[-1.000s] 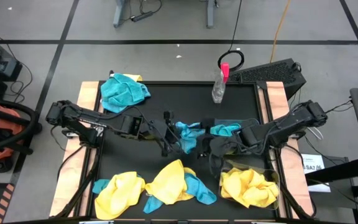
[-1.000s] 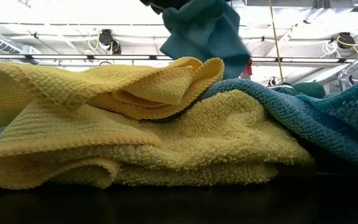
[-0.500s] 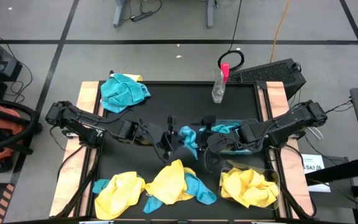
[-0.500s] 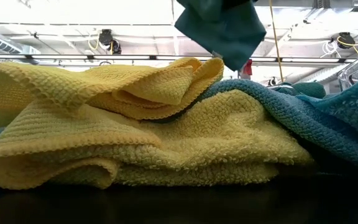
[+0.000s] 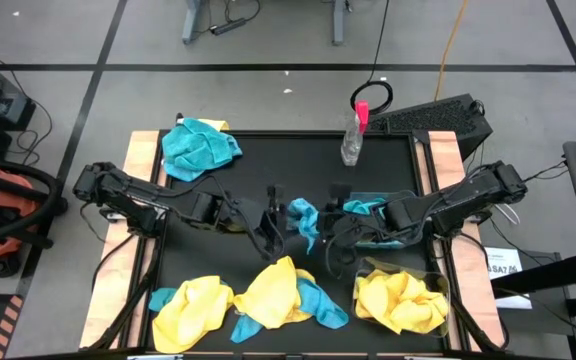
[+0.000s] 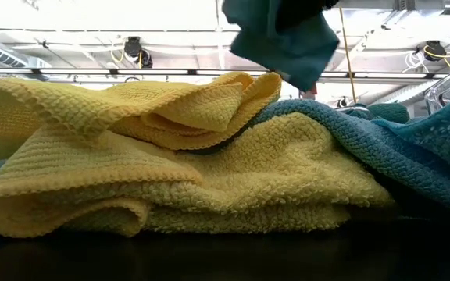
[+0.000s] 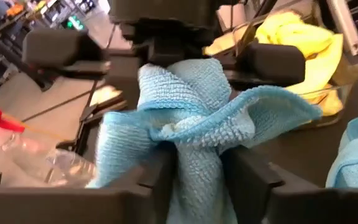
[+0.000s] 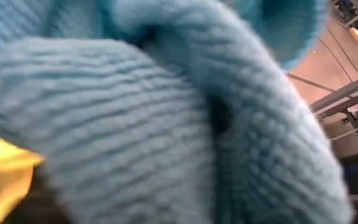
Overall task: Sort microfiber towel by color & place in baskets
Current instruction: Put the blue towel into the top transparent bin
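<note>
High view first: your left gripper (image 5: pixel 280 222) sits at the table's centre, fingers pinched on a blue towel (image 5: pixel 302 218). Your right gripper (image 5: pixel 338 228) faces it from 3 o'clock, just beside that towel; you cannot tell its finger state here. One basket (image 5: pixel 420 277) at 4 o'clock holds a yellow towel (image 5: pixel 398 300). Another blue towel (image 5: pixel 200 146) lies at 11 o'clock, by the table's corner. Yellow and blue towels (image 5: pixel 268 295) lie mixed along the 6 o'clock edge, and a spray bottle (image 5: pixel 353 135) stands at 1 o'clock.

Low view: you see the blue towel (image 6: pixel 281 33) hanging above a yellow heap (image 6: pixel 162 164).

Left wrist view: both fingers (image 7: pixel 160 177) clamp the blue towel (image 7: pixel 194 118), with the basket (image 7: pixel 319 93) beyond.

Right wrist view: blue cloth (image 8: pixel 135 112) fills your picture, hiding the fingers.
</note>
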### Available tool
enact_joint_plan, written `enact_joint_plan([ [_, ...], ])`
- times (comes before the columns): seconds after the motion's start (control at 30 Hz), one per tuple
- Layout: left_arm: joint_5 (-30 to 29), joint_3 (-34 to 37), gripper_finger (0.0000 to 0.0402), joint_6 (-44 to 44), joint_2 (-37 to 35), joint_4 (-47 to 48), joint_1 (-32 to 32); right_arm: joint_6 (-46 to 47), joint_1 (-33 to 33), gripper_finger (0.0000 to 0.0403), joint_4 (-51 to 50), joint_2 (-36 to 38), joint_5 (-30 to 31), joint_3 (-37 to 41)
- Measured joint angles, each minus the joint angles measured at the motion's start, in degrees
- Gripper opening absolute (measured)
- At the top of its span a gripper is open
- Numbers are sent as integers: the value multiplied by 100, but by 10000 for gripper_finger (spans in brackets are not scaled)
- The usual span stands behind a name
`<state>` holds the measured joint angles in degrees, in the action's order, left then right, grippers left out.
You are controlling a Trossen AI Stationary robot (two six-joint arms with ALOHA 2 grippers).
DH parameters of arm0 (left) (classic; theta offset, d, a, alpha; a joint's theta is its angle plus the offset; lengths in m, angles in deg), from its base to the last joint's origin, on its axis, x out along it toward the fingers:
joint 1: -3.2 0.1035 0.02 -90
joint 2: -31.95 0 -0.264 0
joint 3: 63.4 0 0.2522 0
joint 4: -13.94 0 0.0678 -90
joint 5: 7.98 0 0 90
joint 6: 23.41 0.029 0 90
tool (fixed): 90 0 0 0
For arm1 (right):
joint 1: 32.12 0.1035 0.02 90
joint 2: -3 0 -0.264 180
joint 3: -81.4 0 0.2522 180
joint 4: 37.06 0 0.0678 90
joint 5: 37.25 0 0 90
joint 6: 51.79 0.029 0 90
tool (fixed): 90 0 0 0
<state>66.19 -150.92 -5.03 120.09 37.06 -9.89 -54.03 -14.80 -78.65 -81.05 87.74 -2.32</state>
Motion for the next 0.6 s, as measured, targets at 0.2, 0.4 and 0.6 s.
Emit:
enact_joint_plan([
  [0.2,-179,14,238,-315,-2,433,99,554,76,15,-913,201,2,2],
  [0.4,-188,20,285,-695,-2,1049,113,1917,116,5,-2862,581,96,2],
  [0.6,-188,137,289,-907,-2,1182,113,3870,120,3,-5290,852,5,2],
])
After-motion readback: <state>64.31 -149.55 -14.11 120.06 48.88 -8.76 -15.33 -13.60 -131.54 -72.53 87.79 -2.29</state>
